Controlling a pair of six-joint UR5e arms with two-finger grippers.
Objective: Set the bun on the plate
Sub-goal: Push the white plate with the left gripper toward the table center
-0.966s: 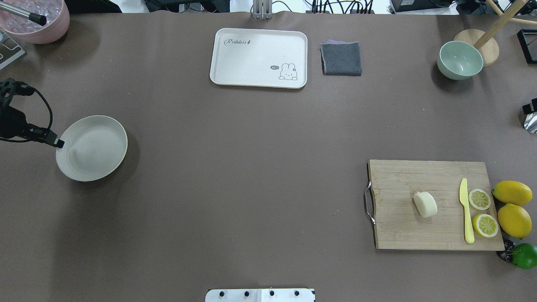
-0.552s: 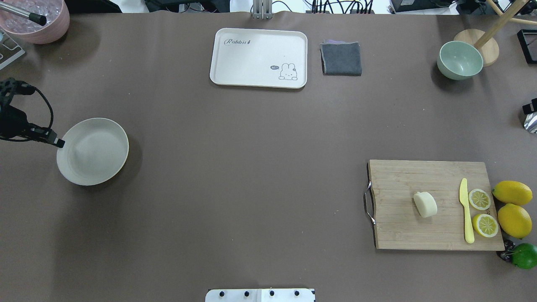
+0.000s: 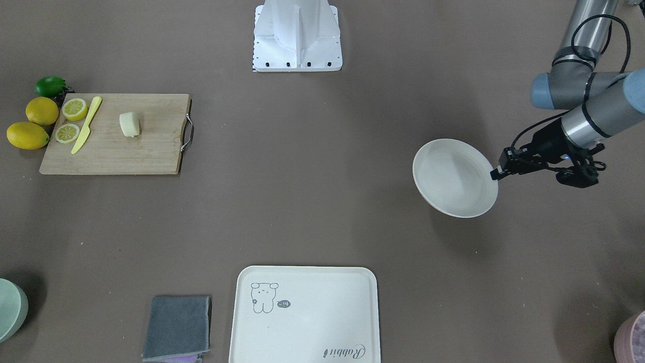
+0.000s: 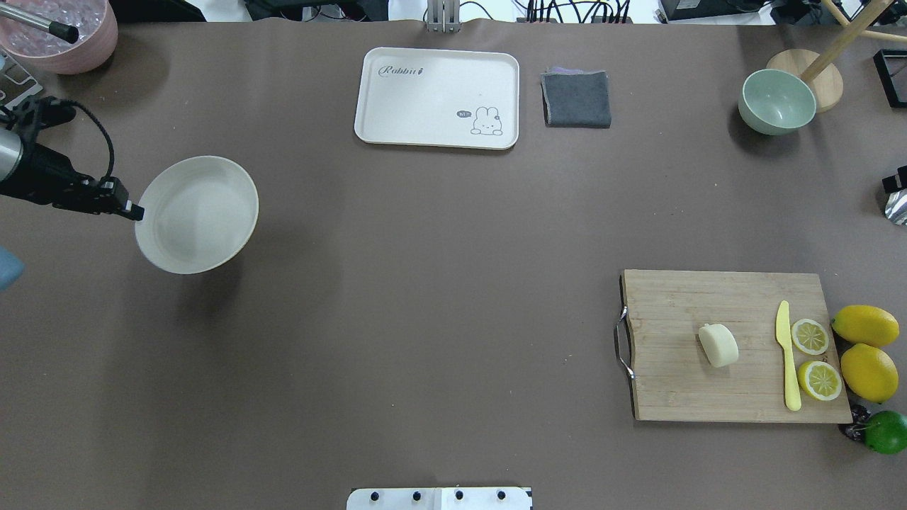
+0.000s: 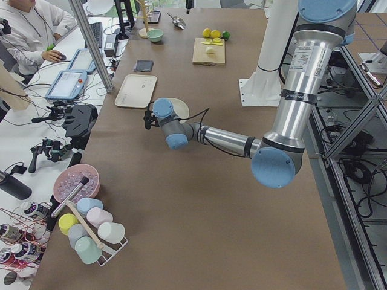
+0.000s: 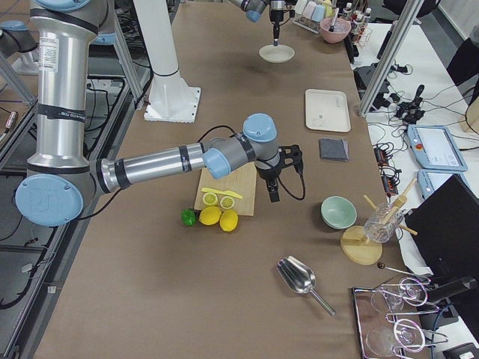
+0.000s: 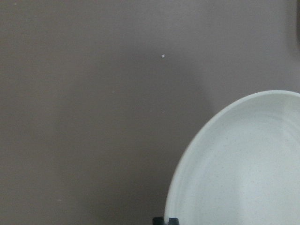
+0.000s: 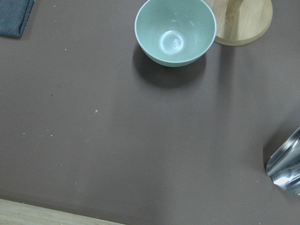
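Observation:
The bun, a pale cream lump, lies on the wooden cutting board at the right; it also shows in the front view. The plate is a round off-white dish, held tilted above the table at the left, its shadow below it. My left gripper is shut on the plate's rim; the left wrist view shows the plate close up. My right gripper hangs between the board and a green bowl, open.
A cream tray and a grey cloth lie at the far side. A green bowl stands far right. A yellow knife, lemon halves, whole lemons and a lime sit by the board. A pink bowl is far left.
The left gripper has lifted the plate and carried it to the right and farther from the robot. The bun and everything on the board stayed put.

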